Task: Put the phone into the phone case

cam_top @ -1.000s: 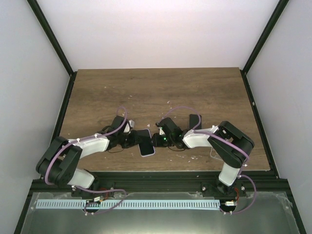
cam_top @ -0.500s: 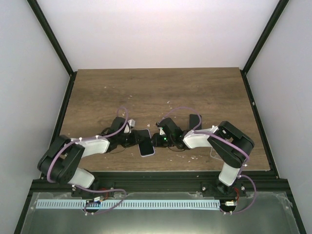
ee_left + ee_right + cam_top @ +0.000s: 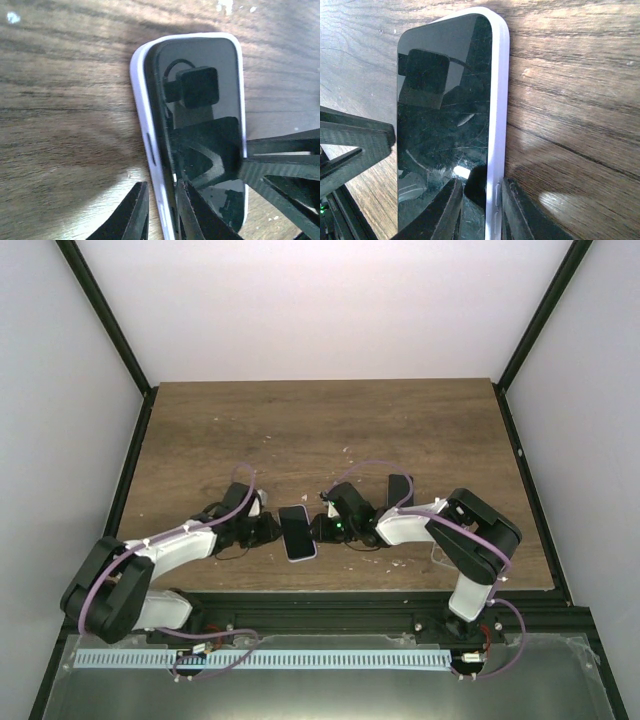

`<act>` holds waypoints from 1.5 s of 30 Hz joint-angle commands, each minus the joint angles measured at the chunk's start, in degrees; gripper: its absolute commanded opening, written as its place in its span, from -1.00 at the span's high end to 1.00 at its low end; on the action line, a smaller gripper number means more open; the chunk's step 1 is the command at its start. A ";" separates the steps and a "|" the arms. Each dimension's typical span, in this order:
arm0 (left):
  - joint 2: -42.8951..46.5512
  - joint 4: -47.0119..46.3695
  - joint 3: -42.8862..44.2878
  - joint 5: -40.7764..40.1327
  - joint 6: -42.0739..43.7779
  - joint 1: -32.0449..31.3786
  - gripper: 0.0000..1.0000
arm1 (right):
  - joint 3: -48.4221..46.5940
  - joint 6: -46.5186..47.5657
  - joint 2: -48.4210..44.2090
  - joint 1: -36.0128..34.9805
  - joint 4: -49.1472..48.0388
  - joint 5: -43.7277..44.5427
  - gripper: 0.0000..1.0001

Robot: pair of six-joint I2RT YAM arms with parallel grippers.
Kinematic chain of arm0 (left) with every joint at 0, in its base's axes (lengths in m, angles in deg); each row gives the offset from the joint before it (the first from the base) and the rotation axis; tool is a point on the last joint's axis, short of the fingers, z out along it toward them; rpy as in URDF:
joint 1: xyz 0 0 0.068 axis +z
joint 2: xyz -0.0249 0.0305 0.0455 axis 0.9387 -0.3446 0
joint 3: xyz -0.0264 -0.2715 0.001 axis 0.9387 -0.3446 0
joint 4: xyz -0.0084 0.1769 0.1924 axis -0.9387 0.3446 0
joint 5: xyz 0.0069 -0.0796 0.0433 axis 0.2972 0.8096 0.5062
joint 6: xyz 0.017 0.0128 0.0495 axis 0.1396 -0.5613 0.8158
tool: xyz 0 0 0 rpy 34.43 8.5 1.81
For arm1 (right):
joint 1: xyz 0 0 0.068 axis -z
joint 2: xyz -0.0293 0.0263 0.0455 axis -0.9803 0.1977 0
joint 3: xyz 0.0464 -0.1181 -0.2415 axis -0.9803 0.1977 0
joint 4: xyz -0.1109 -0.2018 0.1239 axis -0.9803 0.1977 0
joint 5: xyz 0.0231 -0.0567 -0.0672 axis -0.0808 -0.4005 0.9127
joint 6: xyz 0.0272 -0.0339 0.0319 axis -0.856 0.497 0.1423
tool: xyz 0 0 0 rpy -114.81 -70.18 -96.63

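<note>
Two grippers flank the phone case, which lies flat on the table, its long axis running away from the arm bases. The black phone sits inside it, though its left edge looks slightly proud. Left of the case, the left gripper straddles that rim, jaws slack and not pinching. The right gripper straddles the opposite rim; whether it clamps I cannot tell. Both arms are equally near.

Left claw loosened; phone swung straighter.
</note>
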 commanded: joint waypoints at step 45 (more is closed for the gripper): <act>-4.09 -8.16 -3.57 3.51 -4.95 -0.56 0.46 | 4.16 -9.79 1.62 1.45 -12.05 -4.51 0.32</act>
